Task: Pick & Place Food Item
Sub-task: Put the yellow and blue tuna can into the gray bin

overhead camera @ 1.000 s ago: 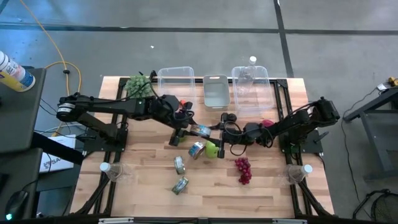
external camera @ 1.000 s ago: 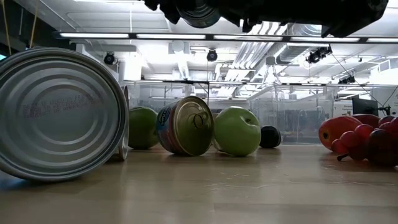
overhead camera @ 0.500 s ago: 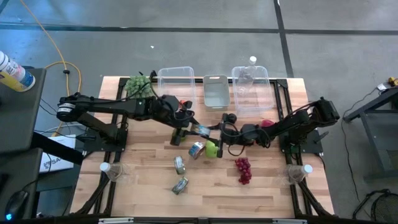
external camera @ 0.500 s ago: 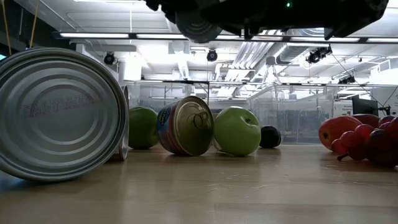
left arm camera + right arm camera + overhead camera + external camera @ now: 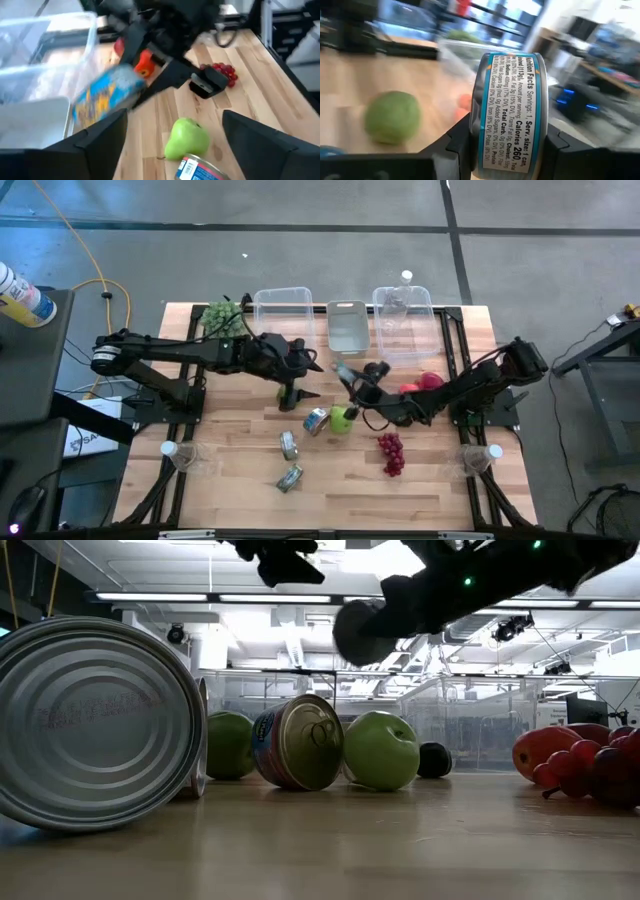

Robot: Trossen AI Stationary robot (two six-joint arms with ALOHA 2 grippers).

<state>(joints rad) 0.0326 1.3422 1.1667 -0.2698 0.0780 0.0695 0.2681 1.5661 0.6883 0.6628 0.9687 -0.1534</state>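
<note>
Two dark arms reach toward the middle of the light wooden table (image 5: pixel 440 480). On the left side, a bunch of green grapes (image 5: pixel 220 316) lies at the table's far corner beside a clear plastic bin (image 5: pixel 282 306). The left gripper (image 5: pixel 298 386) hangs above the boards just in front of that bin; the left wrist view shows its two dark fingers (image 5: pixel 95 145) spread wide with nothing between them. Nearer the front edge lie three round metal cans on their sides: one with a blue label (image 5: pixel 316 420), and two silver ones (image 5: pixel 289 445) (image 5: pixel 289 478) closer to the front. A green apple (image 5: pixel 342 419) rests just beside the blue-labelled can. Behind, at the table's far edge, sits a small grey tray (image 5: pixel 347 326). The right gripper (image 5: pixel 345 372) is raised above the table between the tray and the apple, clamped on a small round can with a blue and yellow label (image 5: pixel 512 115), which fills the right wrist view between its fingers. Farther right stand a second clear bin (image 5: pixel 405 320), a red fruit (image 5: pixel 428 380) beside the right arm, and a bunch of dark red grapes (image 5: pixel 390 453) lying toward the front.
</note>
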